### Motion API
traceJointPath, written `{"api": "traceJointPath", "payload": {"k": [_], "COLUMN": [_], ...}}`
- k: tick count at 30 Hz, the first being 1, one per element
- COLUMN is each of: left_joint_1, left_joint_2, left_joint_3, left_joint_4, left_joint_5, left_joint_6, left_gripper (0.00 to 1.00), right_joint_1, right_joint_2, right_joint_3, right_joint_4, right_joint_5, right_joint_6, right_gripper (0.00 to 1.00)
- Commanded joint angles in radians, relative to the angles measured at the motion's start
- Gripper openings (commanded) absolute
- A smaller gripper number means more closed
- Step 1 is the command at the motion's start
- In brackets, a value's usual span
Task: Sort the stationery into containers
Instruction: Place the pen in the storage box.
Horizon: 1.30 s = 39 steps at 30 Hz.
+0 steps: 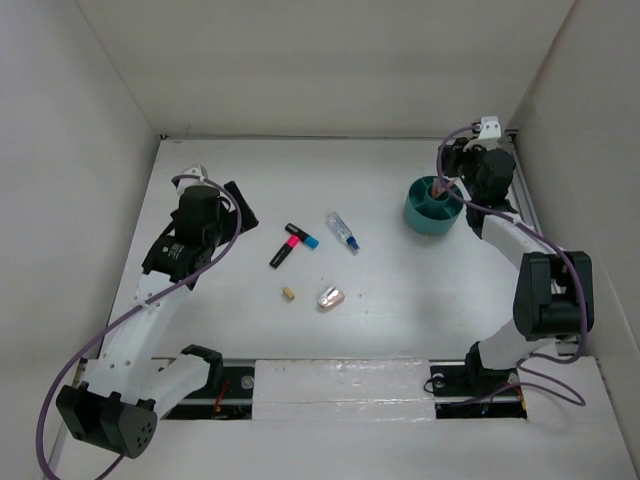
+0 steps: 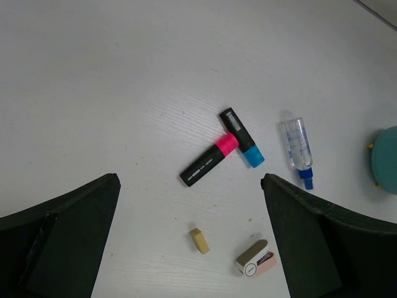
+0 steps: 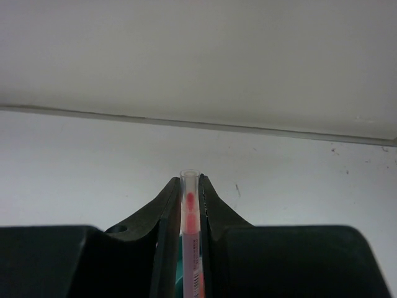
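Observation:
A round teal bowl (image 1: 432, 212) with inner dividers sits at the back right. My right gripper (image 1: 447, 176) is shut on a thin pink pen (image 1: 441, 188) and holds it upright over the bowl; in the right wrist view the pen (image 3: 190, 230) is pinched between the fingers (image 3: 166, 211). A pink-capped marker (image 1: 284, 250), a blue-capped marker (image 1: 303, 236), a clear blue-capped tube (image 1: 342, 231), a tan block (image 1: 288, 294) and a silver-pink oval piece (image 1: 331, 298) lie mid-table. My left gripper (image 2: 190, 184) is open and empty above them, left of the markers (image 2: 209, 161).
White walls enclose the table on the left, back and right. The bowl's edge (image 2: 386, 160) shows at the right of the left wrist view, beyond the tube (image 2: 296, 146). The block (image 2: 200, 241) and the oval piece (image 2: 255, 259) show between my left fingers in that view, on the table below.

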Motion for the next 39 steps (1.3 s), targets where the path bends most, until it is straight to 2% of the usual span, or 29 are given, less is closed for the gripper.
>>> {"api": "traceJointPath", "payload": {"k": [1,19,23,27,29,30,39], "left_joint_1": [0.002,0.002,0.002,0.002,0.002,0.002,0.002], "left_joint_2": [-0.005,-0.005,-0.005,-0.005,-0.005,-0.005,-0.005], "left_joint_3": [0.006,0.006,0.006,0.006,0.006,0.006,0.006], "left_joint_4": [0.031,0.049,0.049,0.049,0.049,0.049,0.049], "left_joint_5": [0.017,0.044,0.044,0.044,0.044,0.044,0.053], "left_joint_6": [0.017,0.026,0.026,0.026,0.026,0.026,0.026], "left_gripper": [0.99,0.99,0.99,0.99,0.99,0.99,0.99], "right_joint_1": [0.003,-0.006,0.003,0.003,0.003,0.003,0.003], "right_joint_2": [0.012,0.011,0.001,-0.029,-0.039,-0.039,-0.068], "right_joint_3": [-0.029,-0.092,-0.092,-0.102,-0.111,-0.121,-0.141], "right_joint_4": [0.072,0.043,0.005,0.004,0.004,0.004,0.014], "right_joint_5": [-0.031,-0.012,-0.012,-0.003,-0.003,-0.003,-0.003], "right_joint_6": [-0.022,-0.013,-0.013,-0.013,-0.013,-0.013,-0.013], "right_gripper": [0.0,0.0,0.04,0.2,0.23,0.28,0.3]}}
